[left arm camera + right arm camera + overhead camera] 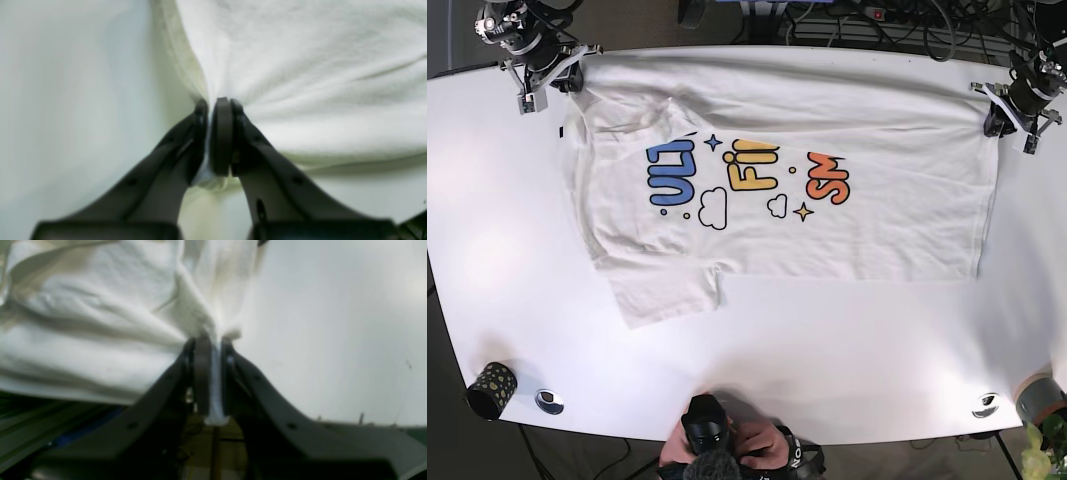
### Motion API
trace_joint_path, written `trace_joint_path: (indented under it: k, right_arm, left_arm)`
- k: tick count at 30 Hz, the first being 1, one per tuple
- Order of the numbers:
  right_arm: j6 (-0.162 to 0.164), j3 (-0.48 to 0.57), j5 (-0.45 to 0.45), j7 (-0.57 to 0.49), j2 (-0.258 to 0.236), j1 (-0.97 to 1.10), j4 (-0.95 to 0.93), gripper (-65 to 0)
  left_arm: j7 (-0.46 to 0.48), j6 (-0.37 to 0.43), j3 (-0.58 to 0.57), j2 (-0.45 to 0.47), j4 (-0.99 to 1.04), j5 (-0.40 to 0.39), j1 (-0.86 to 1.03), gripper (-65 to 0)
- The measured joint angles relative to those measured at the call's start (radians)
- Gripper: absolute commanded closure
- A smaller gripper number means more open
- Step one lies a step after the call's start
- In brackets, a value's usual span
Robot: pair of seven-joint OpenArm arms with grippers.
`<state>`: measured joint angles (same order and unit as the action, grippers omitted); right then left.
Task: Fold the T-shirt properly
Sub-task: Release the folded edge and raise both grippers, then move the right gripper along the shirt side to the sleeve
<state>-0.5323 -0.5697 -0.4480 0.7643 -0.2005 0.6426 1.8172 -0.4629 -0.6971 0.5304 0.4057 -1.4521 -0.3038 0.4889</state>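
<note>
Though blurred, T-shirt (300,66) seems pinched inside left pincer (213,106)

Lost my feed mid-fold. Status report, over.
Left end effector shut on white printed cotton T-shirt, far corner. Right end effector shut on opposite far corner. Shirt flat on white table. Nothing on it.

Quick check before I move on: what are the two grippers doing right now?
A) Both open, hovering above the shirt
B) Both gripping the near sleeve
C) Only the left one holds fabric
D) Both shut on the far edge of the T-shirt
D: the left gripper and right gripper each pinch white fabric of the T-shirt, at opposite ends of its far edge in the base view.
</note>
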Motion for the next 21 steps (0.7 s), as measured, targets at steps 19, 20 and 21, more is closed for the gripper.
trace_joint_path:
  k: [19,20,21]
  right_arm:
    - [-0.015,-0.034,-0.04,-0.009,0.008,-0.007,0.105,-40.6]
    - [-0.04,-0.033,-0.071,-0.008,0.013,-0.006,0.119,-40.6]
    - [-0.07,-0.032,-0.096,-0.004,0.016,-0.005,0.127,-40.6]
  left_arm:
    - [-0.109,0.007,0.005,0.004,-0.111,0.02,0.069,-37.9]
    - [-0.113,0.007,0.005,0.002,-0.114,0.02,0.071,-37.9]
    - [-0.113,0.007,0.01,0.001,-0.117,0.019,0.073,-37.9]
